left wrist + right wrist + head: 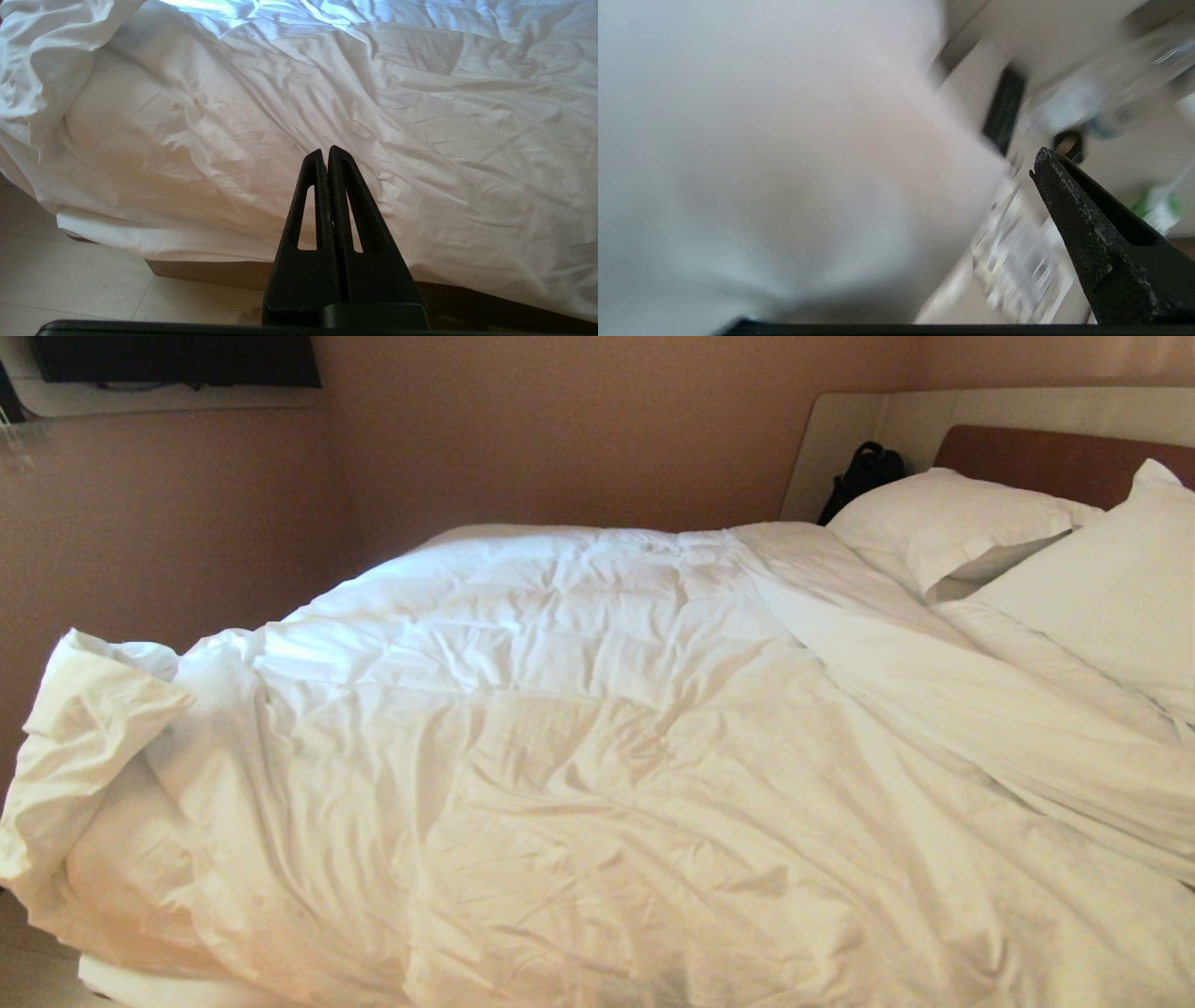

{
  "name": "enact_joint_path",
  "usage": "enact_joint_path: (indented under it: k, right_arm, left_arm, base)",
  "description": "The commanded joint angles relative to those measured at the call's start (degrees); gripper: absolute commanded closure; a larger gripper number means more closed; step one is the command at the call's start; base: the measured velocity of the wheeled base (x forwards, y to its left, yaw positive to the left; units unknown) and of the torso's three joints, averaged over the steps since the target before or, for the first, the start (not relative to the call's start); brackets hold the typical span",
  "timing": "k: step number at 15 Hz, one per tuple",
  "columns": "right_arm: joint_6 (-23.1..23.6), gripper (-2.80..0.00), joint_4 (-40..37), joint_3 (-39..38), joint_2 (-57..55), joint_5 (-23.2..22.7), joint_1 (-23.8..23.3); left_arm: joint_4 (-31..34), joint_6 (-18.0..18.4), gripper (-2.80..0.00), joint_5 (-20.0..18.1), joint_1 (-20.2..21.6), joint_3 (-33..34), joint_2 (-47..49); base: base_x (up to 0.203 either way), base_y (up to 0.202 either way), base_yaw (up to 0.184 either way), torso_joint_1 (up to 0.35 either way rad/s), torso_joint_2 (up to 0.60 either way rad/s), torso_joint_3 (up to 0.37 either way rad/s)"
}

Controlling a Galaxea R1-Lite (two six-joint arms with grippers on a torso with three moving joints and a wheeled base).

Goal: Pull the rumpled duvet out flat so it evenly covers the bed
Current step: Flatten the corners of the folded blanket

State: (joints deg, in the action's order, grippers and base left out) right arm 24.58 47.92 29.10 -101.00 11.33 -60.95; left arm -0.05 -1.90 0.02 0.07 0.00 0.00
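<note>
With the left pincer (327, 151) closed and empty and the right pincer (1069, 196) wide open, a shallow pinch could slip off the duvet (579, 728), leaving its bunched corner (93, 709) folded.

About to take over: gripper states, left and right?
Left gripper: shut, empty, beside the duvet.
Right gripper: open, holding nothing.

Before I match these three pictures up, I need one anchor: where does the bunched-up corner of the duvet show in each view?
Head view: the bunched corner of the duvet hangs over the bed's near left edge.
Left wrist view: the same corner is at the upper left, beyond the shut left gripper.
Right wrist view: too blurred to find the corner; white fabric and a cluttered surface beside one finger of the right gripper.
Shared landmark: the duvet.
</note>
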Motion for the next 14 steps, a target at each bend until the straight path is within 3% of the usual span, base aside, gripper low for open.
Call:
enact_joint_path:
  k: [1,4,8,14]
  right_arm:
    - [-0.89,-2.80,-3.41,2.41,2.34,-0.25,-0.33]
    - [-3.93,-2.80,-14.17,6.23,6.97,-2.80,-0.32]
    - [-9.91,-2.80,-30.00,18.30,7.37,-2.68,0.83]
    - [-10.15,-2.80,-27.50,19.87,0.81,4.11,1.09]
  left_arm:
    - [0.05,-0.03,0.00,0.02,0.01,0.00,0.00]
    - [0.05,-0.03,0.00,0.00,0.01,0.00,0.00]
    - [0.05,-0.03,0.00,0.06,0.01,0.00,0.00]
    - [0.05,-0.03,0.00,0.06,0.01,0.00,0.00]
  base:
    - [0.000,0.000,0.000,0.000,0.00,0.000]
    - [0.000,0.000,0.000,0.000,0.00,0.000]
    - [0.000,0.000,0.000,0.000,0.00,0.000]
    - [0.000,0.000,0.000,0.000,0.00,0.000]
